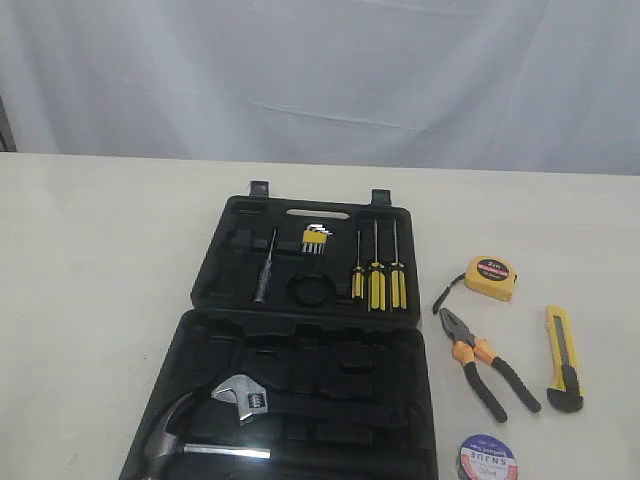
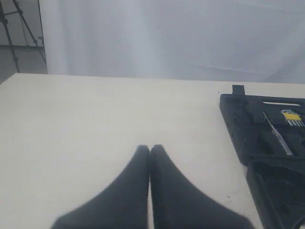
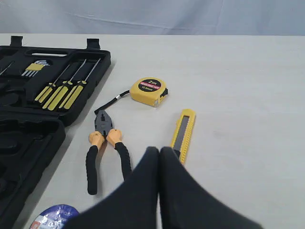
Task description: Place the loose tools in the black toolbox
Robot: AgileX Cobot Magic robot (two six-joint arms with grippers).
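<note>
The black toolbox (image 1: pixel 300 330) lies open in the middle of the table, seen too as the toolbox (image 2: pixel 267 143) and the toolbox (image 3: pixel 28 119). To its right lie the loose tools: a yellow tape measure (image 1: pixel 489 277) (image 3: pixel 148 91), orange-and-black pliers (image 1: pixel 485 365) (image 3: pixel 105 148), a yellow utility knife (image 1: pixel 562 357) (image 3: pixel 183 134) and a dark tape roll (image 1: pixel 486 458) (image 3: pixel 53 217). My right gripper (image 3: pixel 159 150) is shut and empty, above the table near the knife and pliers. My left gripper (image 2: pixel 150 148) is shut and empty over bare table left of the toolbox. Neither gripper shows in the exterior view.
The toolbox lid holds yellow-handled screwdrivers (image 1: pixel 377 284), hex keys (image 1: pixel 315 240) and a thin tester (image 1: pixel 265 268). A silver wrench (image 1: pixel 243 397) and a hammer (image 1: pixel 190 445) rest in the base. A white backdrop (image 1: pixel 320 80) hangs behind the table.
</note>
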